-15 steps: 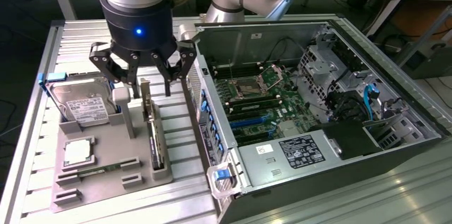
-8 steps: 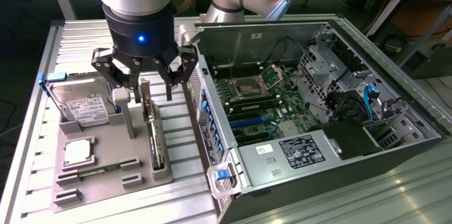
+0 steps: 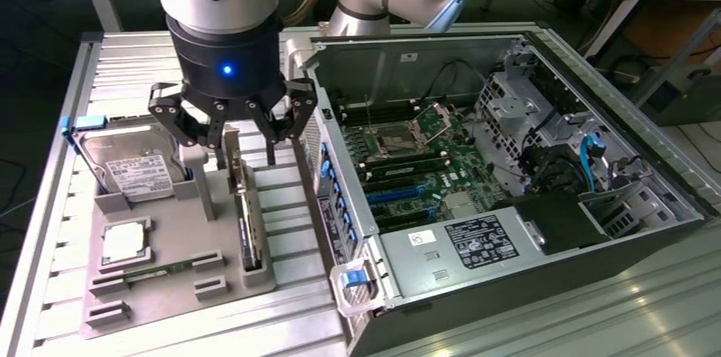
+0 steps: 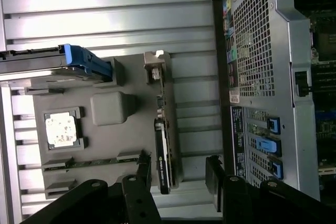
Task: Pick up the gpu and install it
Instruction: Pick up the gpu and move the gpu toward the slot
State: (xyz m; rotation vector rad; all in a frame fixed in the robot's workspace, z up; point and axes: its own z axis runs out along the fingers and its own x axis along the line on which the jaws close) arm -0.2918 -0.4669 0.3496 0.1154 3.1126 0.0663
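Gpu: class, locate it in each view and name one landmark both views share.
Exterior view: gpu on edge in the tray, on the exterior view's left of the case.
Wrist view: gpu on edge between cpu and case.
Shared landmark: the cpu in the tray.

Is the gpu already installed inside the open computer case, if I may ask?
No, the gpu stands on edge in the grey tray beside the computer case.
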